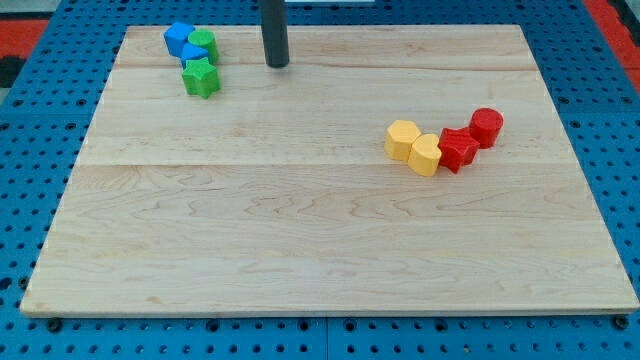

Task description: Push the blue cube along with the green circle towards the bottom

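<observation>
A blue cube [180, 39] sits near the view's top left corner of the wooden board. A green circle [205, 43] touches its right side. A second small blue block [193, 54] lies just below them, its shape unclear. A green star [200, 77] sits right under that cluster. My tip [277, 64] rests on the board to the right of the cluster, about a block's width and a half from the green circle, touching none of the blocks.
At the view's right, a row of touching blocks: a yellow hexagon [402, 139], a yellow block [425, 154], a red star [458, 149] and a red circle [487, 126]. The board's top edge [400, 27] lies close behind my tip.
</observation>
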`<action>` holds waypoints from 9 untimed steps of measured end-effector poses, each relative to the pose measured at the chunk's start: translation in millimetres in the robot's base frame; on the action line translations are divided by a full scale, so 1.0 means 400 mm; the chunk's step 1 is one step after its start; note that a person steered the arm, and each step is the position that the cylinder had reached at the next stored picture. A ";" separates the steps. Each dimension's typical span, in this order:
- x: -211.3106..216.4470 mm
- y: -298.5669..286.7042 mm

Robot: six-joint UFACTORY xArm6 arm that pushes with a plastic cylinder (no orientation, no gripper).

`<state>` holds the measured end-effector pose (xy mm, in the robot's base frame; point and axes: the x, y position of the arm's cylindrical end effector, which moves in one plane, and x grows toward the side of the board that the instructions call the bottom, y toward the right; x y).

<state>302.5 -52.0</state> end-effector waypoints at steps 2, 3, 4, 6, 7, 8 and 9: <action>0.233 -0.374; 0.127 -0.624; -0.006 -0.630; -0.180 -0.430; -0.226 -0.416; -0.277 -0.433; -0.232 -0.266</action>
<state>209.8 -158.3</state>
